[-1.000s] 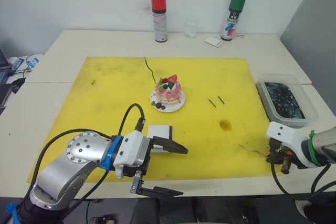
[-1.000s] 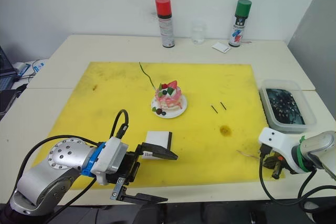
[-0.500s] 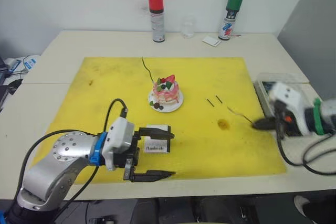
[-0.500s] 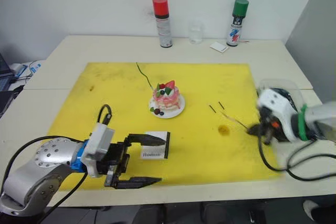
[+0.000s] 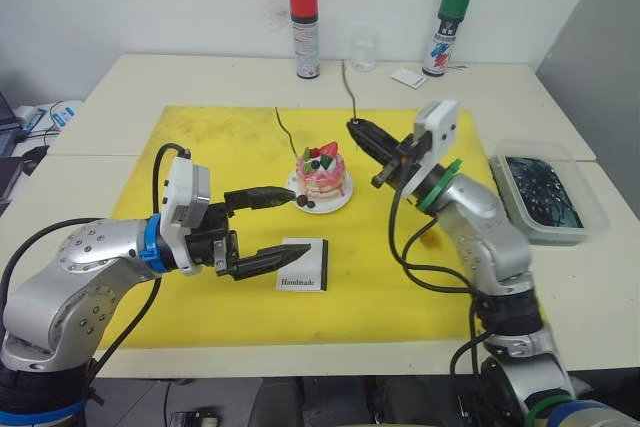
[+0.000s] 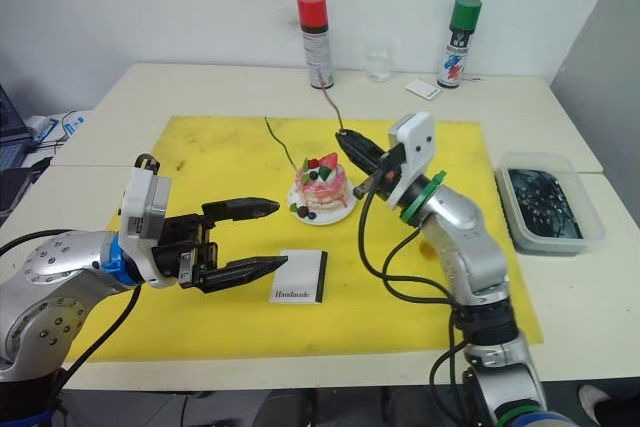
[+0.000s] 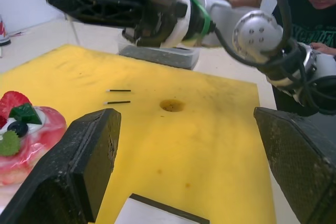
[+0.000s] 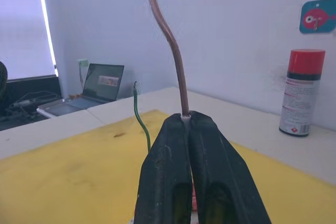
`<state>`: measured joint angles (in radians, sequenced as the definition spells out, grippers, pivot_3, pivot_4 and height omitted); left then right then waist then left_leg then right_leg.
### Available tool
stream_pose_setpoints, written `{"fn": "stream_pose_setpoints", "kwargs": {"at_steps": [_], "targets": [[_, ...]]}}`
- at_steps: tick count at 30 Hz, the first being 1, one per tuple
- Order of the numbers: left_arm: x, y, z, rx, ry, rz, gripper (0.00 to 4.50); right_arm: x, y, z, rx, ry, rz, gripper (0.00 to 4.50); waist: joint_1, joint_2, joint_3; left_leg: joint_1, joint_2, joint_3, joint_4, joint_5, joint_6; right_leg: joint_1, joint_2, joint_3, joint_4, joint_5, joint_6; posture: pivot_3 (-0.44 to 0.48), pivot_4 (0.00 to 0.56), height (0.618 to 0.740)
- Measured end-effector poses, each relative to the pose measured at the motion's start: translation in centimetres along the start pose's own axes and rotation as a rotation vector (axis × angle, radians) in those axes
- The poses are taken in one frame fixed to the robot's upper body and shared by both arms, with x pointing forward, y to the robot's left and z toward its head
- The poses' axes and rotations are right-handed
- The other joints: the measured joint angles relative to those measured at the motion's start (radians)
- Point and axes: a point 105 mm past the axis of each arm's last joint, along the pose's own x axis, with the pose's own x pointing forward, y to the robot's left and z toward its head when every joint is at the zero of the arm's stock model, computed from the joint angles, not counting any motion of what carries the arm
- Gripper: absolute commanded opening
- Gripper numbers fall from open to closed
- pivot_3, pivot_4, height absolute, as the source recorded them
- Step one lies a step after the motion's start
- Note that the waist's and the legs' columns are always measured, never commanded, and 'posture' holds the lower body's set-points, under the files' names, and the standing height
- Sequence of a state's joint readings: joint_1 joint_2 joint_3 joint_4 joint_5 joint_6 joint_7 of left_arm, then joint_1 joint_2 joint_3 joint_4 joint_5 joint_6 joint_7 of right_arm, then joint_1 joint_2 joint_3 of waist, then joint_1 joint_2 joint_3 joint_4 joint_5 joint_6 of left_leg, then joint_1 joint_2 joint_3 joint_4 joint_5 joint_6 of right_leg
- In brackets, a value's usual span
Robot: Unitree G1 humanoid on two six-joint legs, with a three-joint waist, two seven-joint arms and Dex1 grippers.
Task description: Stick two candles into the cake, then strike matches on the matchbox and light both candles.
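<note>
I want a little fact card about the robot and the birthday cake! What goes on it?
cake: pink and white, on a white plate, on the yellow mat
green candle: already stuck in the cake
pink candle: pinched in the right gripper, held up just above the cake
left gripper: open, over the mat near the matchbox
matchbox: flat on the mat, says Handmade
matches: two, lying on the mat, untouched
flames: none yet

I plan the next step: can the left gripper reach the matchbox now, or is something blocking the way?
Probably yes: the left gripper is open and empty, right beside the matchbox, with only bare yellow mat between.
</note>
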<state>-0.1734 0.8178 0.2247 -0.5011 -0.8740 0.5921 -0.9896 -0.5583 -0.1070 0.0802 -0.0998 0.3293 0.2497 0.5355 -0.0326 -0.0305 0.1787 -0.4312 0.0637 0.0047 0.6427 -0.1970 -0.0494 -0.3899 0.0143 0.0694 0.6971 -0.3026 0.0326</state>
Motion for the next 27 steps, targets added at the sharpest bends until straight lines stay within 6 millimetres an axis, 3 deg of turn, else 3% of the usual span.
{"fn": "stream_pose_setpoints", "kwargs": {"at_steps": [8,14,27], "targets": [[0.2,0.9,1.2,-0.040,-0.044,0.062,4.50,1.9,0.8,-5.0,0.054,-0.008,-0.063,0.04,0.000,0.000,0.000,0.001,0.000,0.000,0.000,0.000,0.000,0.000,0.000,0.000,0.001,0.000,-0.001,0.000,0.150,0.740],[-0.2,2.3,1.2,-0.032,-0.035,0.137,4.50,3.1,0.2,-5.2,0.024,-0.044,-0.085,0.04,-0.001,0.001,0.000,0.001,0.000,-0.001,0.000,0.000,0.000,0.000,0.000,0.000,0.001,0.000,-0.001,0.000,0.150,0.740],[-0.6,4.1,0.7,0.042,0.021,0.236,4.50,2.0,-0.2,-6.9,0.019,-0.035,-0.157,0.04,0.000,0.001,0.000,0.001,0.000,0.000,-0.001,0.000,0.000,0.000,0.000,0.000,0.001,0.000,-0.001,0.000,0.150,0.740]]}}
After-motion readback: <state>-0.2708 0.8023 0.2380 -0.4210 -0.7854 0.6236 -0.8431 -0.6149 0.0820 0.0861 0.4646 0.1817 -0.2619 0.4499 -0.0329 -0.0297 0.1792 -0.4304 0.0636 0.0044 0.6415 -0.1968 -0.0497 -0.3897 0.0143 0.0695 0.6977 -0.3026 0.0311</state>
